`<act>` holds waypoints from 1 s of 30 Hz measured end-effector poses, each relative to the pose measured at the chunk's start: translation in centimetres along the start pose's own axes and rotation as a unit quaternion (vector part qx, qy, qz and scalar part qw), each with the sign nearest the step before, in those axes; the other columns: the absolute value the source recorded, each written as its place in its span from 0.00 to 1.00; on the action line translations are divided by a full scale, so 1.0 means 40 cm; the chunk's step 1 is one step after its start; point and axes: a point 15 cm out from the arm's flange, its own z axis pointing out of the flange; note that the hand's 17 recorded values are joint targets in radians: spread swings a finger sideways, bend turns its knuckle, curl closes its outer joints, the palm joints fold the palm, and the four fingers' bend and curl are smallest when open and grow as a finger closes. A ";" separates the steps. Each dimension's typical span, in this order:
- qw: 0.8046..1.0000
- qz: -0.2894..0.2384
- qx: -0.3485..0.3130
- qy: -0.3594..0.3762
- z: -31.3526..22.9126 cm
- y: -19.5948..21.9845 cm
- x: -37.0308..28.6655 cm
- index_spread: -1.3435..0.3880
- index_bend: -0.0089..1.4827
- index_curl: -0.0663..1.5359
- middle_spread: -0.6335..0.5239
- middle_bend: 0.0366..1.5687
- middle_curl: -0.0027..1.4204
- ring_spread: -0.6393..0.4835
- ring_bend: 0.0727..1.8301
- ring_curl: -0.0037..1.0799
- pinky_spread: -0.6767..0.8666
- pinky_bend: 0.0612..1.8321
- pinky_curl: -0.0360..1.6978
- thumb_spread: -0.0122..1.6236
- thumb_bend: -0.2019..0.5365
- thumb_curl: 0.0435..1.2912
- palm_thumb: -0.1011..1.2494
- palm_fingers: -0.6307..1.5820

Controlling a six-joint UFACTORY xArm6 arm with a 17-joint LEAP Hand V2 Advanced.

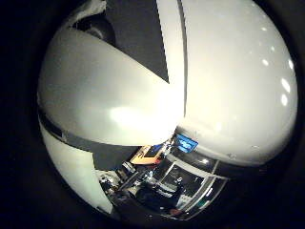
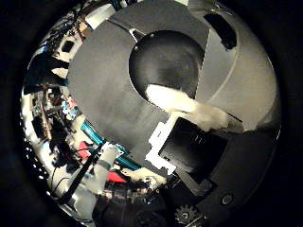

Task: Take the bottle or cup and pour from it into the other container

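In the little finger side palm view a smooth white surface (image 1: pixel 238 76) fills most of the picture, very close to the palm. A second white rounded surface with a dark band (image 1: pixel 95 95) lies beside it. In the thumb side palm view a dark round container (image 2: pixel 175 64) stands on a grey table top (image 2: pixel 99 85), seen from above. My right hand (image 2: pixel 194 151) shows as black and white parts curled in from the edge. A cream-white part (image 2: pixel 194 106) crosses in front of the dark container's rim. The hand seems empty.
Room clutter with shelves and orange, blue and red items lies beyond the table edge (image 2: pixel 71 142), and also shows in the little finger side palm view (image 1: pixel 157 172). A lighter grey panel (image 2: pixel 237 66) lies beside the dark container.
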 end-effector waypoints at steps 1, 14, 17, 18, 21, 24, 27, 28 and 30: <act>1.000 -0.003 -0.005 0.004 0.004 -0.007 -0.005 0.48 0.20 0.68 0.37 0.63 0.50 0.37 0.63 0.52 0.15 0.56 0.37 0.61 0.24 0.28 0.61 0.80; 0.997 -0.023 -0.058 0.040 0.033 -0.034 -0.037 0.48 0.20 0.68 0.37 0.63 0.50 0.37 0.63 0.52 0.15 0.56 0.37 0.62 0.24 0.27 0.60 0.80; 0.997 -0.028 -0.064 0.040 0.037 -0.040 -0.050 0.48 0.20 0.68 0.37 0.63 0.50 0.37 0.63 0.52 0.15 0.56 0.37 0.62 0.24 0.27 0.60 0.80; 0.997 -0.027 -0.064 0.040 0.035 -0.041 -0.050 0.48 0.20 0.68 0.37 0.63 0.50 0.37 0.63 0.52 0.15 0.56 0.37 0.62 0.24 0.27 0.60 0.80; 0.996 -0.032 -0.068 0.047 0.038 -0.046 -0.051 0.48 0.20 0.68 0.37 0.63 0.50 0.37 0.63 0.52 0.15 0.56 0.37 0.62 0.24 0.27 0.59 0.80; 0.995 -0.035 -0.071 0.058 0.037 -0.052 -0.047 0.48 0.20 0.68 0.37 0.63 0.50 0.37 0.63 0.52 0.15 0.56 0.37 0.62 0.24 0.27 0.59 0.80; 0.995 -0.034 -0.073 0.058 0.043 -0.057 -0.052 0.48 0.20 0.68 0.37 0.63 0.50 0.37 0.63 0.52 0.15 0.56 0.37 0.62 0.24 0.26 0.59 0.80; 0.995 -0.035 -0.073 0.058 0.042 -0.060 -0.055 0.48 0.20 0.68 0.37 0.63 0.50 0.37 0.63 0.52 0.15 0.56 0.37 0.62 0.24 0.26 0.59 0.80; 0.995 -0.036 -0.074 0.057 0.046 -0.062 -0.058 0.48 0.20 0.68 0.37 0.63 0.50 0.37 0.63 0.52 0.15 0.56 0.37 0.62 0.24 0.26 0.59 0.80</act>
